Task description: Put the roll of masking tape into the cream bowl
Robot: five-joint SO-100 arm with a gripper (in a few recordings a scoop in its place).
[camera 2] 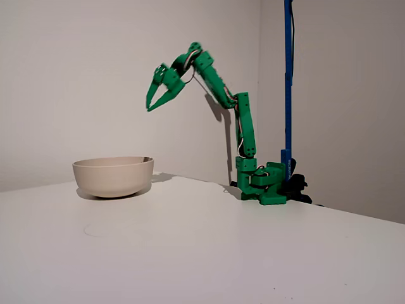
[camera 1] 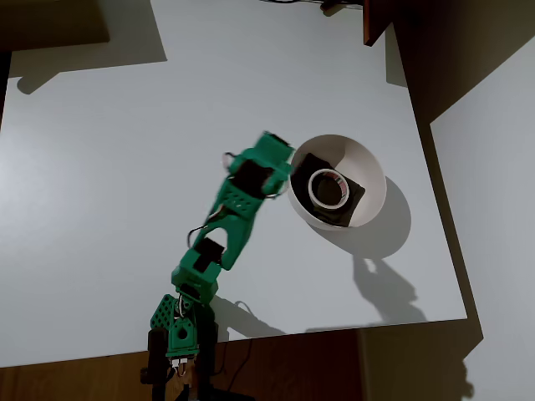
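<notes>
The roll of masking tape (camera 1: 327, 187), an off-white ring with a red-marked core, lies flat inside the cream bowl (camera 1: 373, 167) on a dark brown square piece (camera 1: 354, 203). In the fixed view the bowl (camera 2: 114, 175) stands on the table at the left and its inside is hidden. My green gripper (camera 2: 150, 105) hangs high beside the bowl, fingers pointing down and shut, holding nothing. From overhead the gripper head (camera 1: 267, 167) sits just left of the bowl.
The white table (camera 1: 125, 167) spreads wide to the left of the arm. The arm's base (camera 1: 180, 330) stands at the table's near edge. A blue pole (camera 2: 288, 82) rises behind the base (camera 2: 262, 183). A dark wooden piece (camera 1: 376, 21) stands at the table's far right corner.
</notes>
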